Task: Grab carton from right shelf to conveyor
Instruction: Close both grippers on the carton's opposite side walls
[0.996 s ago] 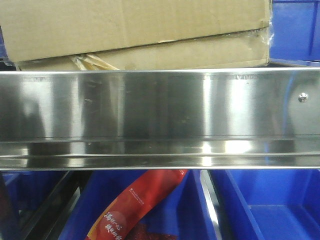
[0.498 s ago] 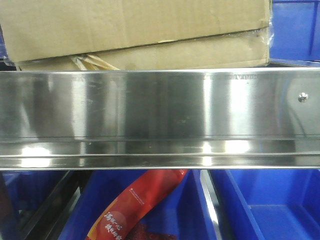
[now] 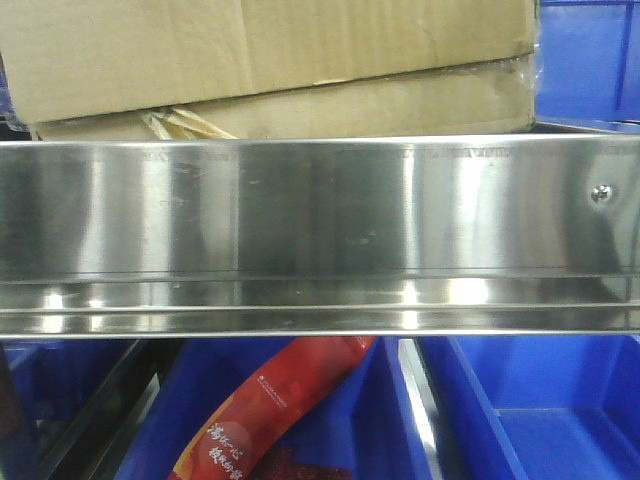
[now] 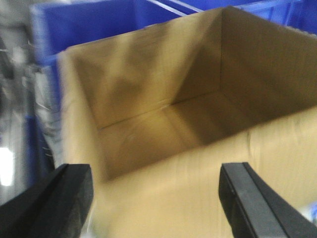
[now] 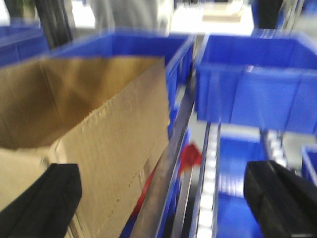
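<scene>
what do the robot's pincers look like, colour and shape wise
The left pincer and the right pincer each show two matte black, blocky fingers with squared-off tips. No cables, labels or markings show on them. The arms behind them are out of view.

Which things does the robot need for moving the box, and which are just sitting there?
For the job:
- carton
- right shelf under it
- left gripper, open
- right gripper, open
- the conveyor is not in view

Just sitting there:
- blue bins
- red packet in a bin below the shelf
</scene>
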